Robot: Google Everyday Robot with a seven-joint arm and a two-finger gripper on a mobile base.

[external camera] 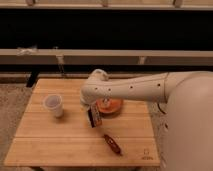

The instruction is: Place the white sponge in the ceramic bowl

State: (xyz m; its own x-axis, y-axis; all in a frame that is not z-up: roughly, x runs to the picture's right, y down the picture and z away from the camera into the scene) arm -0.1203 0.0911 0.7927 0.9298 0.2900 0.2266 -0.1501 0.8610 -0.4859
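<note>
The hand (94,119) hangs from the pale arm (135,89) and points down at the wooden bench (60,145), just left of the ceramic bowl (111,107). Its fingers are closed on a small, thin thing – dark, with a paler edge on one side. I cannot tell if this edge is the white sponge. The orange-red bowl stands on the bench, partly under the arm. A translucent cup (54,105) stands well to the left, and a small brown-red object (112,144) lies nearer the front edge.
</note>
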